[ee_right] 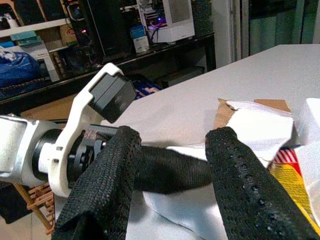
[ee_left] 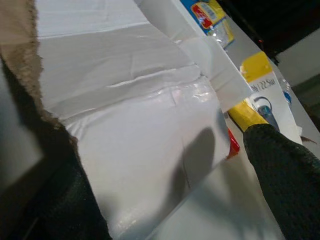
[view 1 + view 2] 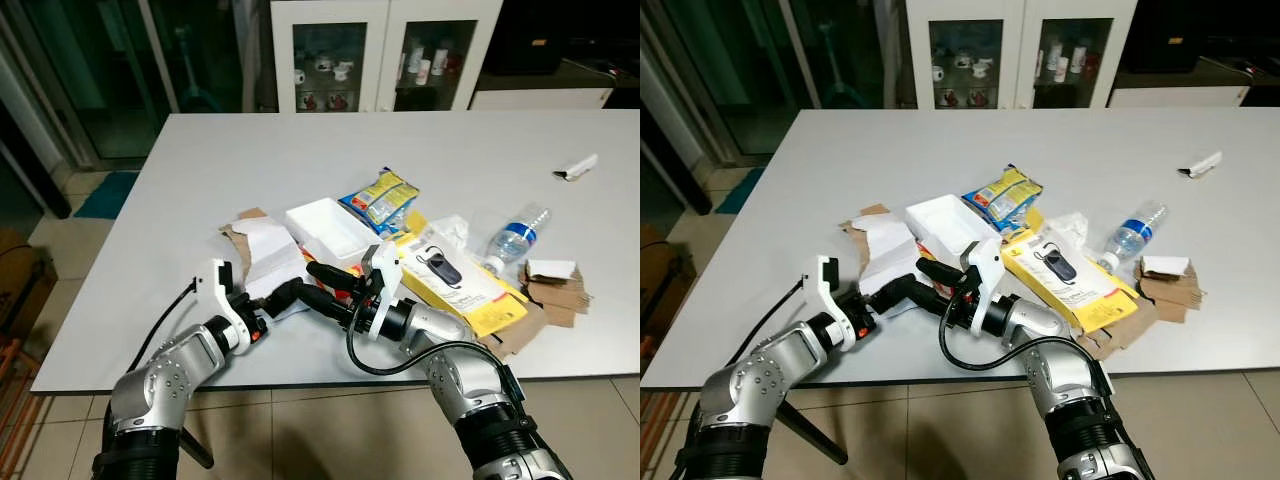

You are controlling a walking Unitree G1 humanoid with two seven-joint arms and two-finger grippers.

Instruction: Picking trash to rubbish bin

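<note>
Far left, the left gripper reaches in low over the near table edge, fingers parted around the near corner of the white paper wrapper — straddling it, it seems, so a squeeze would pinch the sheet; whether the pads already touch it I cannot tell. The wrapper lies on torn brown cardboard, at the left end of the trash heap.

Next along, the right gripper points leftward across the pile toward its partner, fingers spread apart and holding nothing, tips just beside the left fingers. My read: it is placed to steady or share the wrapper.

Behind them the white foam tray sits open, then the yellow snack bag farther back. Right of that, the yellow packaging card lies flat, then the plastic bottle on its side and more cardboard scraps. No bin is visible; all the trash sits on the table.
</note>
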